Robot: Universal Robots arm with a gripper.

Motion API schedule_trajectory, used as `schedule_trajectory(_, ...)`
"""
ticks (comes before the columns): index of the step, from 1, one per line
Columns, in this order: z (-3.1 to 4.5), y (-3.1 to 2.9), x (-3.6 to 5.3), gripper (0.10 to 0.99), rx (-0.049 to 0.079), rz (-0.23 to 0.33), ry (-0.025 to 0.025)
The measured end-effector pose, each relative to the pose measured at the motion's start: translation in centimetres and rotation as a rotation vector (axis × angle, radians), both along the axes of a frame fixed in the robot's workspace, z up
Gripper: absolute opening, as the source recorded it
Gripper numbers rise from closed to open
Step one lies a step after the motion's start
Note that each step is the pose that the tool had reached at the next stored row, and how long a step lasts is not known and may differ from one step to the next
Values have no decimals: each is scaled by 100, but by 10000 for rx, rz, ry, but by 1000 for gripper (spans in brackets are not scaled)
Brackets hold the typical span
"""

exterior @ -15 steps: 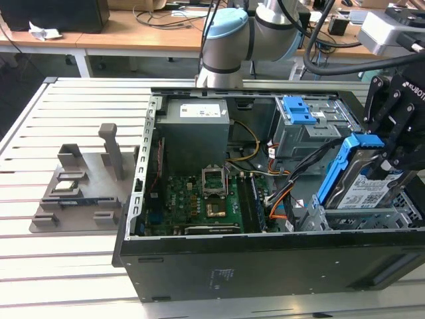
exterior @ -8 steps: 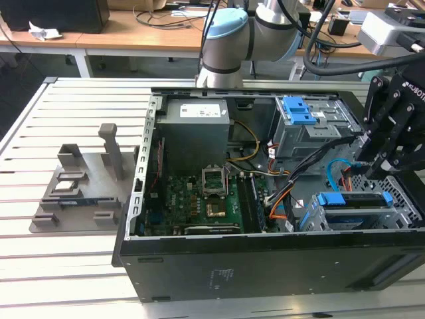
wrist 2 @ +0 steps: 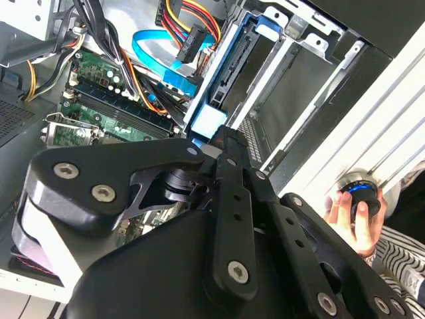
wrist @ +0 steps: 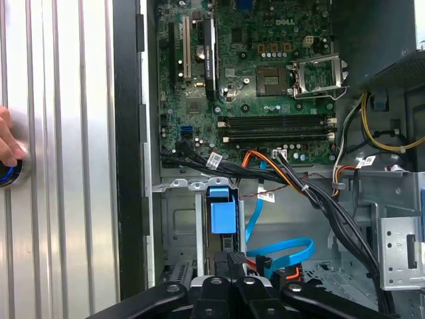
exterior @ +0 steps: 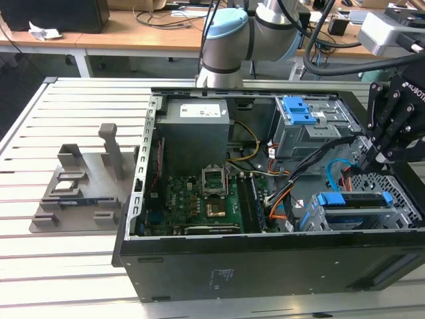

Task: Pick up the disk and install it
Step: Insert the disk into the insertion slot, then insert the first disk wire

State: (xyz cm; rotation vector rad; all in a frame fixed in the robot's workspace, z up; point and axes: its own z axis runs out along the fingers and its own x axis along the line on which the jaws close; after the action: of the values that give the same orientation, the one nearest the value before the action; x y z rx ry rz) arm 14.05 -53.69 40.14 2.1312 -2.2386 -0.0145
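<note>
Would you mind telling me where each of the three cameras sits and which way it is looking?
Exterior view: off the arm, above the table, looking down into the open computer case; the arm and gripper show.
Second wrist view: on the arm, looking along the gripper's black linkage at the drive cage; a person's hand shows.
First wrist view: on the arm, looking down at the motherboard.
Both wrist views share the blue latch.

In the second wrist view we see the gripper (wrist 2: 222, 143) over the open case, its tip at the blue-framed disk (wrist 2: 226, 80) standing in the drive cage (wrist 2: 312, 73). A hand (wrist 2: 355, 222) rests on a round knob (wrist 2: 358, 189) outside the case.
</note>
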Motion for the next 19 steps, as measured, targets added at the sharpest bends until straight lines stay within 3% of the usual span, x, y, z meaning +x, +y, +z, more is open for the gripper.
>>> schedule_trajectory(8, -2, 0, 1, 106, 0, -1, 0)
schedule_trajectory(19, -3, 36, 235, 106, 0, 0, 0)
